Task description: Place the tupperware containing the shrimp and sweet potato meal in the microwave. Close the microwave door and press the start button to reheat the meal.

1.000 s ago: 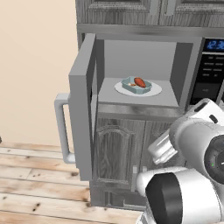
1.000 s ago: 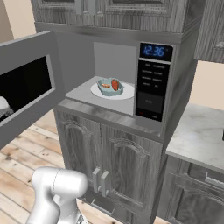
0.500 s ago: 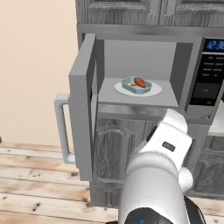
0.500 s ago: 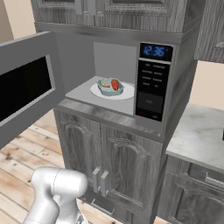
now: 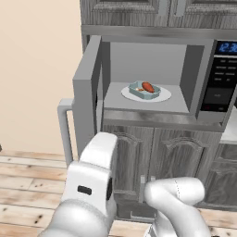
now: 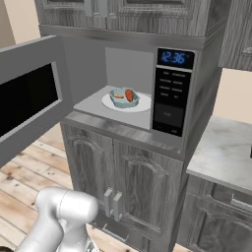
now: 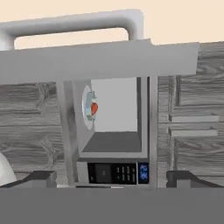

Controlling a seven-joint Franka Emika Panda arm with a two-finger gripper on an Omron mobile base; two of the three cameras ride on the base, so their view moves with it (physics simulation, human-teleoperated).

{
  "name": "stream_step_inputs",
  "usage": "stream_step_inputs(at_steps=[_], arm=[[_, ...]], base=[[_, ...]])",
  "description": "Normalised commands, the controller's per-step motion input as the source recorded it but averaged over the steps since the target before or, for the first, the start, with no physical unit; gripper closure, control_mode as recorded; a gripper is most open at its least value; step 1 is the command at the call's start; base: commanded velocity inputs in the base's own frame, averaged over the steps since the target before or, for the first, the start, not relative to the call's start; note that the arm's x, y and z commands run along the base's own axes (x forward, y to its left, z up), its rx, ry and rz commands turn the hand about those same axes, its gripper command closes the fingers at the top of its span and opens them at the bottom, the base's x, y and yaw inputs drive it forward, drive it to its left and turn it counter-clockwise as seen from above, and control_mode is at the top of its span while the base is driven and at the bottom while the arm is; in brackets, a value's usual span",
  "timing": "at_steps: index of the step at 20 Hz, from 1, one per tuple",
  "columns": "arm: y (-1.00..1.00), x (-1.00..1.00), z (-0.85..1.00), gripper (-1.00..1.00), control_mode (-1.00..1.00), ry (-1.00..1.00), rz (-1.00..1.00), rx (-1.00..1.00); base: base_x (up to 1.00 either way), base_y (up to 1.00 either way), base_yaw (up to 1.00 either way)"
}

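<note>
Jaws stood wide, empty; microwave door (image 7: 98,61) hung open ahead of them. Risk judged: fingertips snagging its handle (image 7: 74,24), jolting the tupperware (image 5: 144,90)

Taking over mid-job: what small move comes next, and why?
Probably bring the open gripper up to the microwave door to push it shut: the tupperware already sits on the turntable plate, and the door stands wide open.

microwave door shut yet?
No. In the left base view the microwave door stands swung wide open, with the tupperware in plain sight on the turntable plate inside.
</note>
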Motion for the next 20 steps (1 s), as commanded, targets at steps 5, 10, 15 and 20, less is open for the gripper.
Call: stream_step_inputs(at_steps=[5,10,15,20], arm=[[0.73,0.33,-0.17,-1.00,-1.00,0.00,-0.01,-0.22],[0.64,0.47,-0.24,-1.00,-1.00,0.00,-0.03,-0.18],[0.38,0.59,-0.32,-1.00,-1.00,0.00,-0.05,-0.11],[0.22,0.64,-0.39,-1.00,-1.00,0.00,-0.07,-0.08]], base=[[0.00,0.00,0.00],[0.00,0.00,0.00],[0.00,0.00,0.00],[0.00,0.00,0.00]])
